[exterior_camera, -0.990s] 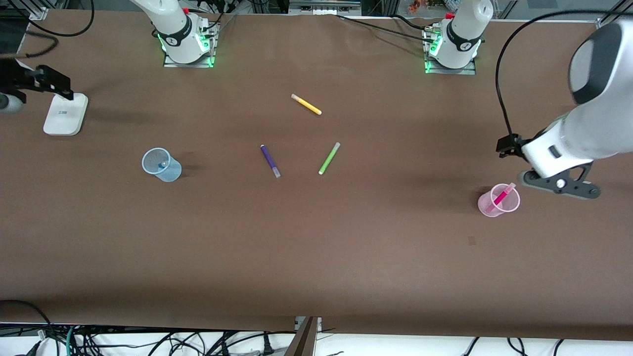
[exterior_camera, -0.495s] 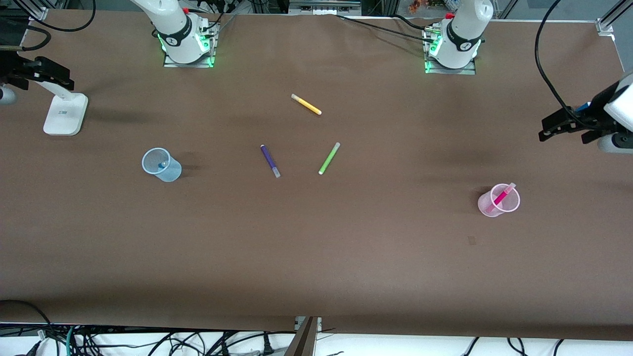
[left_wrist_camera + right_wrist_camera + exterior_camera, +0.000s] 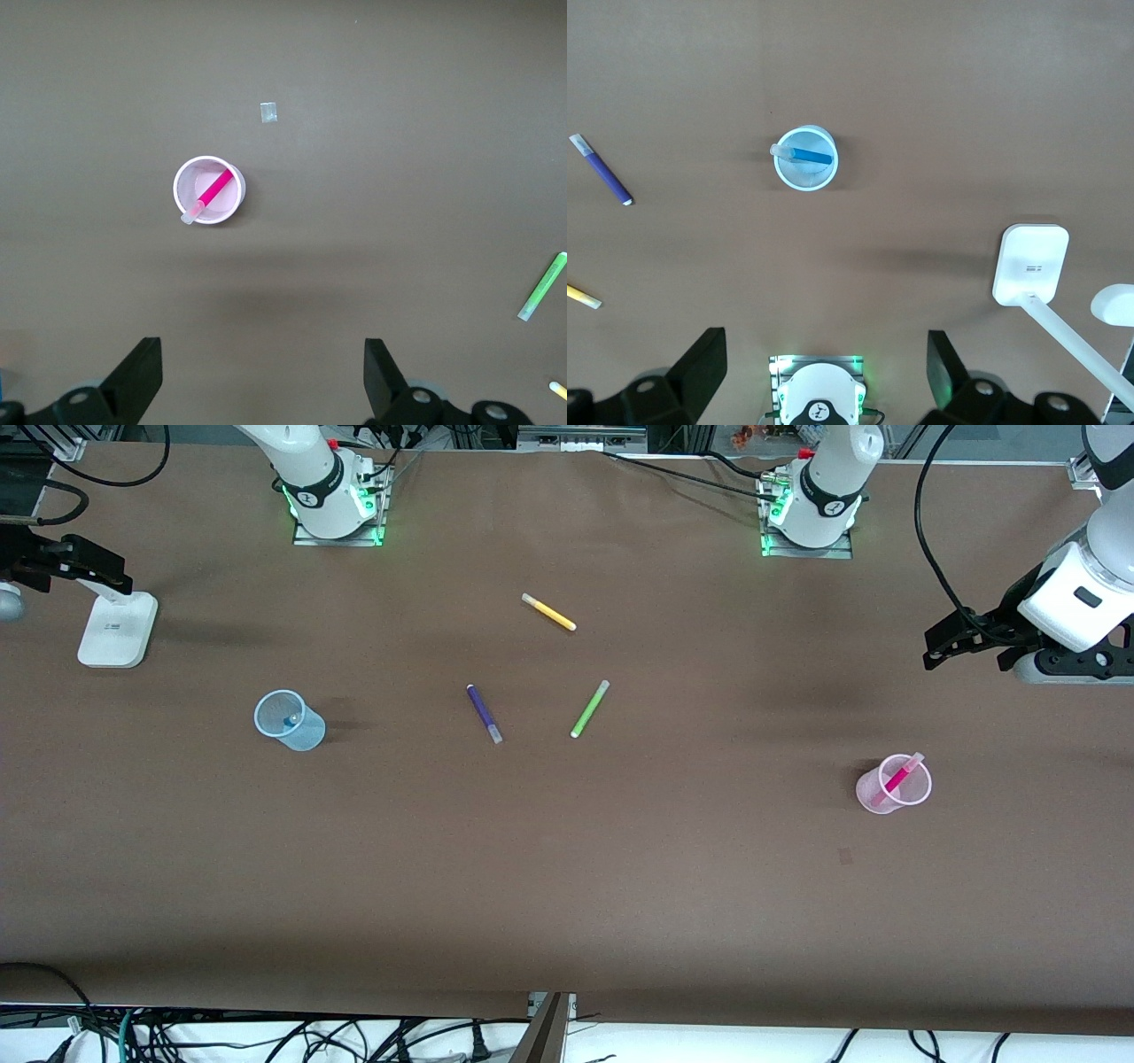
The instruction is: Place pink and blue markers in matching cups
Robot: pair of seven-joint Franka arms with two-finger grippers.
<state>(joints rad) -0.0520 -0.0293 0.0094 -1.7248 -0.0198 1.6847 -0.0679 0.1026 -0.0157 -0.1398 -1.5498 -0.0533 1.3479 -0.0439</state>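
The pink cup (image 3: 866,790) stands near the left arm's end of the table with the pink marker (image 3: 898,777) leaning in it, cap up. The blue cup (image 3: 306,732) stands toward the right arm's end with the blue marker (image 3: 288,720) in it. My left gripper (image 3: 1061,666) is high over the table's end, open and empty; its wrist view shows the pink cup (image 3: 232,209) and pink marker (image 3: 215,188) far below. My right gripper (image 3: 11,600) is high at the other end, open and empty; its wrist view shows the blue cup (image 3: 806,185) and blue marker (image 3: 810,157).
A purple marker (image 3: 484,713), a green marker (image 3: 589,708) and a yellow marker (image 3: 549,613) lie mid-table between the cups. A white stand (image 3: 117,631) sits at the right arm's end. The arm bases (image 3: 332,500) stand along the table's edge.
My left arm has risen and swung away from the pink cup toward the table's end, leaving the pink marker in the cup. My right arm has barely moved.
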